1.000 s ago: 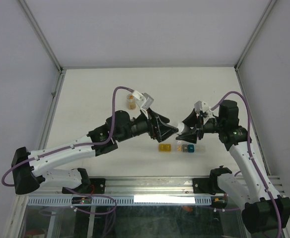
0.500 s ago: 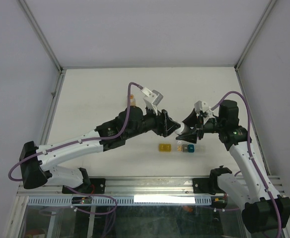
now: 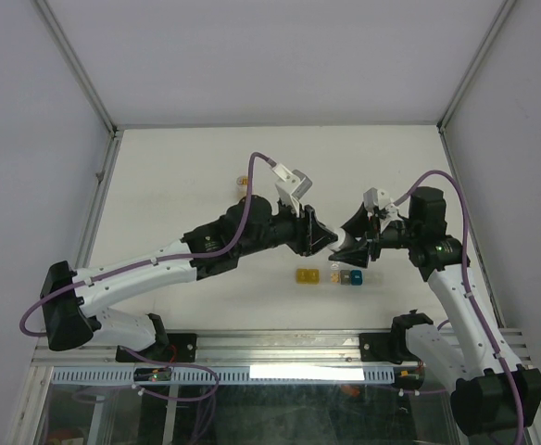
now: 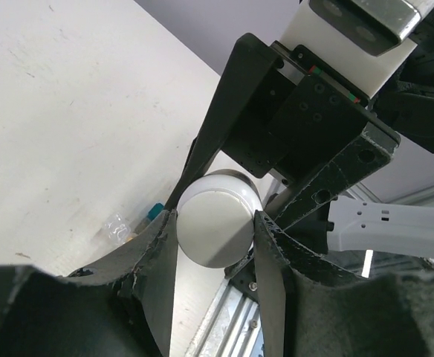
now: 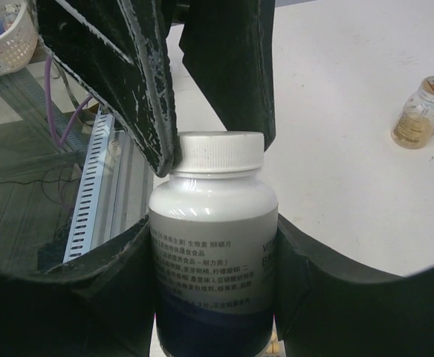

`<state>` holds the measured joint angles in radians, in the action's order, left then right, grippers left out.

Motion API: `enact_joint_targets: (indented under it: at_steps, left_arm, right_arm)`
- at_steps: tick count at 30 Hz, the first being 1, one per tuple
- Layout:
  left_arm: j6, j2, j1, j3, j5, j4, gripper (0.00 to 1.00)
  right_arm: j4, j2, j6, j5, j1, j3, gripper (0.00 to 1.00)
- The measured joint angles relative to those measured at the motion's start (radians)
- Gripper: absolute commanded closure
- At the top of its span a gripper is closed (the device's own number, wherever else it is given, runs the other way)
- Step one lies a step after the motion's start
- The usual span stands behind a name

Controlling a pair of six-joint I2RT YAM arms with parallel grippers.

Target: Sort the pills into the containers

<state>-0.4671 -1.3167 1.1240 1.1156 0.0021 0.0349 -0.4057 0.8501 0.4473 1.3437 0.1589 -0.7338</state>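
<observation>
"So, what have your two grippers got hold of?"

"My right gripper [image 3: 349,247] is clamped round the body of a white bottle [image 5: 213,223]. The bottle's label faces that wrist's camera and its cap end points toward my left arm. My left gripper [image 3: 326,241] has closed on the cap [image 4: 215,219]. In the left wrist view its fingers [image 4: 270,256] press against the cap's rim, one on each side."

"Do the two grippers touch each other?"

"They meet tip to tip over the table [image 3: 178,176], with the bottle between them. Whether the fingers themselves touch, I cannot tell."

"And where are the containers [image 3: 329,276]?"

"They lie on the table as a short strip near its front edge, close under the bottle in the overhead view. The yellow box [image 3: 306,276] is on the left, the clear box [image 3: 330,274] in the middle and the blue-teal box [image 3: 351,277] on the right, side by side in a row. Both grippers are off the strip."

"Anything else on the table?"

"A small amber bottle [image 5: 423,111] stands upright farther back, well apart from the strip, close by my left arm's cable in the overhead view."
</observation>
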Motion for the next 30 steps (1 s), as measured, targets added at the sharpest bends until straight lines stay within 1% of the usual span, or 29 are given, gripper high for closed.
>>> enact_joint_targets:
  at_steps: [2,5,10,13,16,17,19,23,24,25,26,28,30]
  left_arm:
    - [0.02,-0.003,-0.001,0.004,0.013,0.002,0.9]
    - [0.106,-0.005,-0.012,0.008,0.077,0.0,0.95]
    - [0.359,-0.005,-0.051,0.01,0.27,-0.004,0.96]
    - [0.568,-0.017,-0.1,0.039,0.457,0.039,0.95]
    - [0.771,-0.067,-0.15,0.11,0.641,0.127,0.92]
    - [0.832,-0.093,-0.168,0.142,0.698,0.16,0.89]
    - [0.901,-0.143,-0.193,0.197,0.776,0.211,0.71]
    - [0.937,-0.222,-0.222,0.291,0.856,0.28,0.26]
    - [0.93,-0.227,-0.223,0.294,0.86,0.28,0.12]
    - [0.91,-0.227,-0.222,0.288,0.859,0.272,0.03]
    - [0.886,-0.22,-0.222,0.27,0.856,0.247,0.01]
    - [0.79,-0.167,-0.222,0.171,0.821,0.135,0.01]
    - [0.661,-0.066,-0.223,0.02,0.758,-0.012,0.01]
  right_arm:
    - [-0.003,0.0,0.0,0.001,0.0,0.0,1.0]
    - [-0.01,0.0,0.003,0.008,0.0,0.0,1.0]
    - [-0.019,-0.001,0.01,0.029,0.0,0.0,1.0]
    - [-0.018,-0.001,0.012,0.037,0.007,0.001,1.0]
    - [-0.018,-0.002,0.011,0.038,0.01,0.001,1.0]
    - [-0.018,-0.002,0.011,0.032,0.01,0.002,1.0]
    - [-0.019,-0.001,0.01,0.017,0.006,0.004,1.0]
    - [-0.026,0.0,0.007,-0.011,-0.01,0.005,1.0]
    - [-0.023,0.0,0.008,-0.011,-0.011,0.005,1.0]
    - [-0.019,0.0,0.009,-0.011,-0.011,0.005,1.0]
    - [-0.017,0.0,0.01,-0.011,-0.011,0.005,1.0]
    - [-0.017,0.0,0.011,-0.011,-0.011,0.005,1.0]
    - [-0.016,0.0,0.013,-0.011,-0.011,0.005,1.0]
